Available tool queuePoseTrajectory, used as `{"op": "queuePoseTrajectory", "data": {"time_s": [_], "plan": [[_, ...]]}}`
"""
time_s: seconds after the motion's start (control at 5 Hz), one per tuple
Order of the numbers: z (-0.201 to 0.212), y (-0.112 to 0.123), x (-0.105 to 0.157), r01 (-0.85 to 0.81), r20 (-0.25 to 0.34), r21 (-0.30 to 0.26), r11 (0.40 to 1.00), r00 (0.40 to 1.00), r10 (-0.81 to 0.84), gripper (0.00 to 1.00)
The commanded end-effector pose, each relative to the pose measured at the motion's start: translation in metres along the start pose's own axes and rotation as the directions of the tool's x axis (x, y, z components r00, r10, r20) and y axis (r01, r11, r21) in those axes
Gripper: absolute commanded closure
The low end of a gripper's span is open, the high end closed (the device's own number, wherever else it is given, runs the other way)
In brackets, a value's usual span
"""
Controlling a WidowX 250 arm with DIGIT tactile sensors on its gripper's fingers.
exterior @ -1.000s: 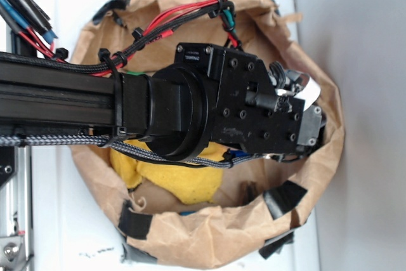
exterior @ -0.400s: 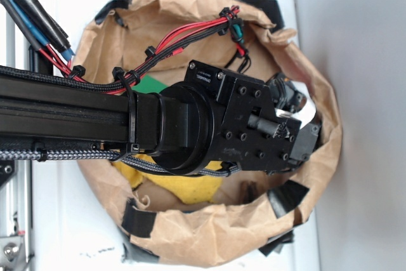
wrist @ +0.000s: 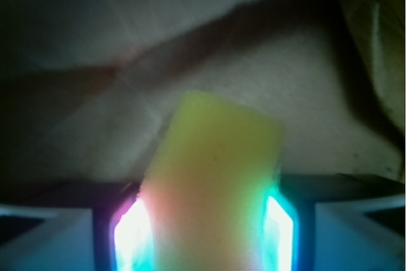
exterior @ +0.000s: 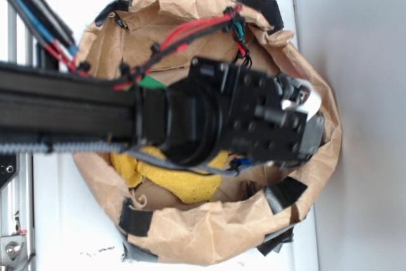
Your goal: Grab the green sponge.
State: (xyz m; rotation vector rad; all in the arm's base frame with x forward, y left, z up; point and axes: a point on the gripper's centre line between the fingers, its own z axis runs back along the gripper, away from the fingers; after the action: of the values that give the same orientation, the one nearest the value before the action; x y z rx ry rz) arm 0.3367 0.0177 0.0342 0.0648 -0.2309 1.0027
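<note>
Now fingers (wrist: 130, 233) pinching green sponge (wrist: 212, 182); arm (exterior: 209, 122) hides bag (exterior: 190, 233) floor, yellow cloth (exterior: 184, 182) beside

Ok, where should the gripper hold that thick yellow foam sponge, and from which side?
Across its two long flat sides, coming in end-on along its length, much as the wrist view shows now. The thick yellow foam sponge is a narrow block sitting between the glowing finger pads, its far end pointing at the brown paper bag wall. Its parallel faces suit a pinch; the green layer isn't visible.
</note>
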Motion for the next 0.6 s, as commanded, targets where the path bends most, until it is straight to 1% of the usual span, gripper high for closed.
{"op": "queuePoseTrajectory", "data": {"time_s": [0.0,0.2,0.4], "plan": [[0.1,0.02,0.032,0.006,-0.031,-0.123,0.992,0.999,-0.01,1.0],[0.119,0.029,0.033,0.005,0.027,-0.131,0.991,1.0,-0.002,1.0],[0.127,0.037,0.034,0.003,0.07,-0.125,0.992,0.998,0.005,1.0]]}}
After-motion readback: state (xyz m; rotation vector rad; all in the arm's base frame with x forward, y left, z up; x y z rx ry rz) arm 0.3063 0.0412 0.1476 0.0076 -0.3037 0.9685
